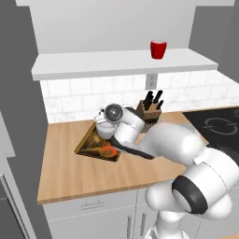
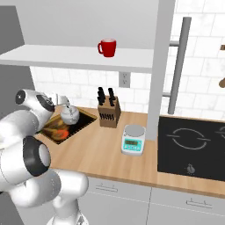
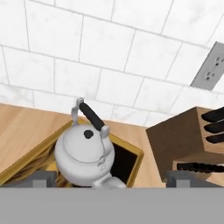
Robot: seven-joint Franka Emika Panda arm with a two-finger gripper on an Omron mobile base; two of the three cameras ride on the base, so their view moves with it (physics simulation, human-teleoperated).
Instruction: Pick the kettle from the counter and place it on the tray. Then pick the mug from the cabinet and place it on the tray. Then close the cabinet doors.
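- Light-brown wooden counter (image 2: 110, 151) runs under a white tiled wall, with a black hob at its right end.
- Nearest the arm, the flat dark tray with golden-orange pattern and tan rim (image 1: 89, 145) lies toward the counter's back left; the squat silver-white metal kettle with dark arched handle (image 3: 85, 154) stands on it, so step one looks done.
- Two-finger gripper (image 3: 109, 177) hovers just above the kettle, jaws wide and holding nothing.
- Brown knife block (image 2: 109, 112) stands beside the tray.
- Farthest, the small bright red mug (image 2: 107, 47) waits on the white shelf of the light-grey wall cabinet (image 1: 123, 62); fetching it and shutting the doors remain.

silver-white kettle (image 3: 84, 158), dark tray (image 3: 124, 162) — golden-orange pattern, red mug (image 2: 107, 47), light-brown counter (image 2: 101, 149)
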